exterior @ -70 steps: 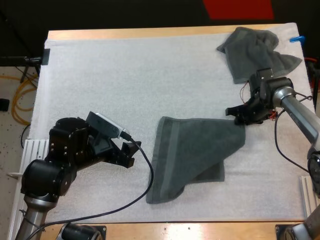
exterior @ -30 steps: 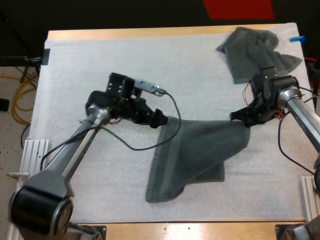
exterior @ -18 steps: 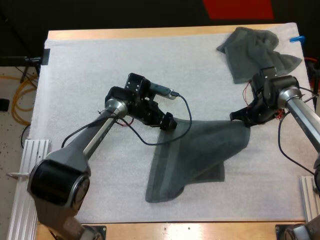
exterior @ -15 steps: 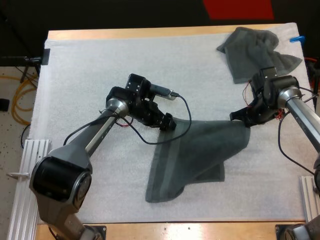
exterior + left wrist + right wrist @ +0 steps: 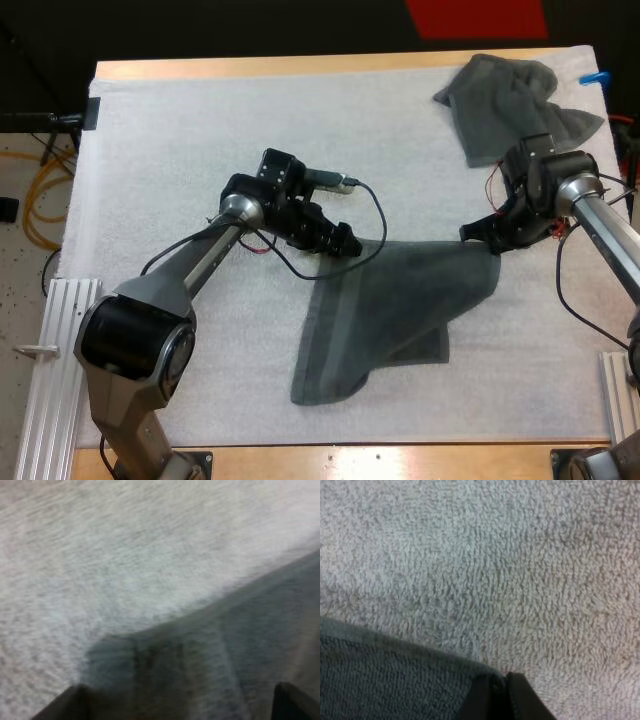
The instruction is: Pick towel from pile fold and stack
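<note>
You are working with a soft, limp towel (image 5: 395, 305). It is light and easy to bunch, and it is likely sagging wherever nothing supports it, so it looks best taken by its corners, through the full thickness of the hem. It is lying in the middle of the mat (image 5: 200, 140), partly doubled over itself at the near side. The pile (image 5: 510, 100) is sitting well apart from it, at the far right corner of the desk (image 5: 300, 66).

Your right fingers (image 5: 482, 231) are pressing together on the towel's far right corner, with cloth running right up into them. Your left fingers (image 5: 347, 245) are standing wide apart, straddling the far left corner. The cloth is lying between them, but they are not pinching it yet.

You are looking at 2 corners along 1 far edge, so closing the left fingers low on the hem should give you an even hold. Terry probably grips well, so slipping is a smaller worry than catching only 1 layer or snagging the mat beneath.
</note>
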`<state>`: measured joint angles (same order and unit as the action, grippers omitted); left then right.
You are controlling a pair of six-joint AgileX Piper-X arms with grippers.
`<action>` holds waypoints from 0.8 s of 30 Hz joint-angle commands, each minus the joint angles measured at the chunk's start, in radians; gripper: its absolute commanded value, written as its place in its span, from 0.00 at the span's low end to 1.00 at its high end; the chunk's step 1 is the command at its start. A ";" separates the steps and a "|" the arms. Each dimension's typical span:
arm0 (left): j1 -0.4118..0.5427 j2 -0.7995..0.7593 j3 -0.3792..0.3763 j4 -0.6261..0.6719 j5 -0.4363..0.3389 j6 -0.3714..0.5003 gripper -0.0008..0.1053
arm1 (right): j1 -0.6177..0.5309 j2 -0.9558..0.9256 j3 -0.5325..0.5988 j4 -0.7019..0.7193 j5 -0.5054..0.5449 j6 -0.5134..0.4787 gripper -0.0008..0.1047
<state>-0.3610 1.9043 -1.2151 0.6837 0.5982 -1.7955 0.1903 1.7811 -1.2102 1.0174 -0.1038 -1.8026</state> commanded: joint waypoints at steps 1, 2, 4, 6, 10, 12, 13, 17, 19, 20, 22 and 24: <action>-0.003 0.008 -0.004 -0.004 0.033 -0.027 0.66 | 0.001 -0.013 0.002 0.014 -0.008 -0.009 0.01; -0.003 0.014 -0.004 -0.003 0.037 -0.050 0.66 | 0.001 -0.013 0.002 0.014 -0.010 -0.009 0.01; -0.004 0.029 -0.004 0.003 0.041 -0.085 0.66 | 0.001 -0.013 0.002 0.014 -0.010 -0.009 0.01; -0.009 0.035 -0.013 0.014 0.048 -0.093 0.66 | 0.001 -0.013 0.002 0.016 -0.012 -0.009 0.01; -0.024 0.035 -0.014 0.015 0.060 -0.093 0.66 | 0.001 -0.013 0.002 0.016 -0.013 -0.009 0.01; -0.035 0.035 -0.014 0.017 0.058 -0.093 0.64 | 0.001 -0.013 0.002 0.017 -0.013 -0.009 0.01; -0.041 0.035 -0.014 0.022 0.047 -0.096 0.61 | 0.001 -0.013 0.002 0.017 -0.013 -0.009 0.01; -0.068 0.038 -0.014 0.042 -0.099 -0.109 0.41 | 0.001 -0.013 0.002 0.019 -0.013 -0.009 0.01; -0.070 0.038 -0.014 0.045 -0.121 -0.109 0.28 | 0.001 -0.013 0.002 0.020 -0.013 -0.009 0.01; -0.070 0.038 -0.014 0.046 -0.124 -0.109 0.20 | 0.001 -0.013 0.002 0.020 -0.013 -0.009 0.01; -0.070 0.038 -0.018 0.046 -0.124 -0.108 0.07 | 0.001 -0.013 0.002 0.020 -0.013 -0.012 0.01; -0.070 0.035 -0.029 0.052 -0.124 -0.100 0.01 | 0.001 -0.015 0.002 0.022 -0.023 -0.012 0.01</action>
<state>-0.4244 1.9343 -1.2372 0.7198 0.4833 -1.8929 0.1903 1.7811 -1.2102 1.0261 -0.1153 -1.8025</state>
